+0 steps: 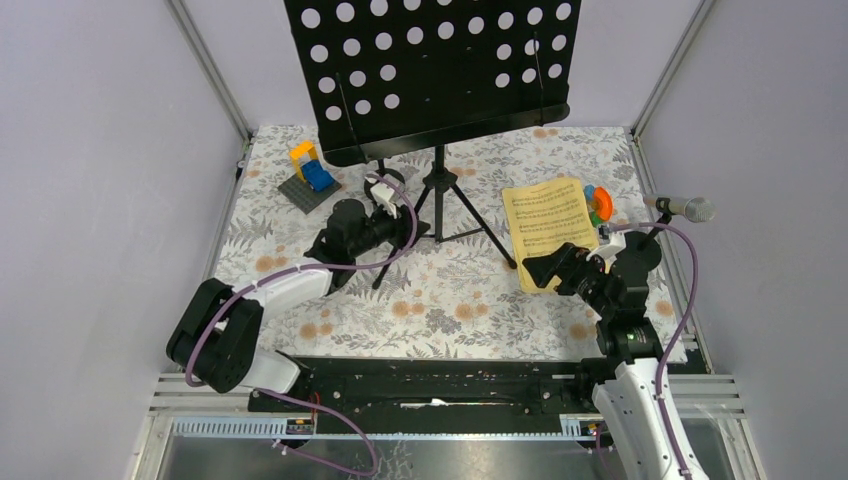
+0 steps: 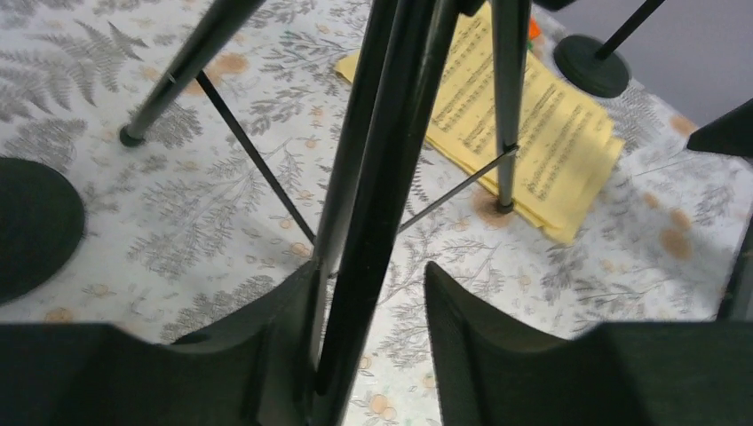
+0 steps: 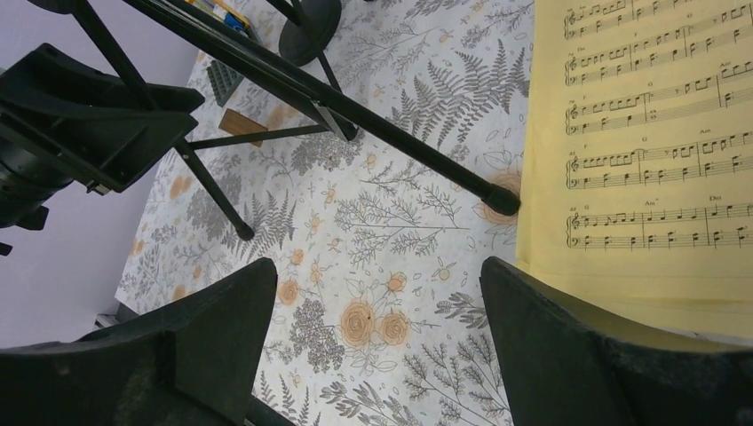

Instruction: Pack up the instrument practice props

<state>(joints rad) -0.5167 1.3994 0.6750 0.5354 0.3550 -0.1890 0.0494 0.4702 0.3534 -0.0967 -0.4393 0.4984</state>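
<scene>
The black perforated music rack (image 1: pixel 430 70) stands at the back on its tripod legs (image 1: pixel 455 215). My left gripper (image 1: pixel 412 228) is open around one of the tripod's legs (image 2: pixel 373 177). The leg rests against the left finger (image 2: pixel 266 346), with a gap to the right finger. Yellow sheet-music pages (image 1: pixel 548 225) lie flat on the right. My right gripper (image 1: pixel 535 272) is open and empty at their near left corner, and its right finger (image 3: pixel 568 346) overlaps the page edge (image 3: pixel 648 133). A silver microphone (image 1: pixel 685 207) sits on a post at the far right. I see no black microphone.
A yellow-and-blue block build (image 1: pixel 310 170) stands back left. A small orange-green-blue toy (image 1: pixel 598 205) lies beside the pages. One black disc base (image 2: pixel 35 226) is left of the tripod, another (image 2: pixel 590 64) right of the pages. A tripod foot (image 3: pixel 503 202) touches the pages.
</scene>
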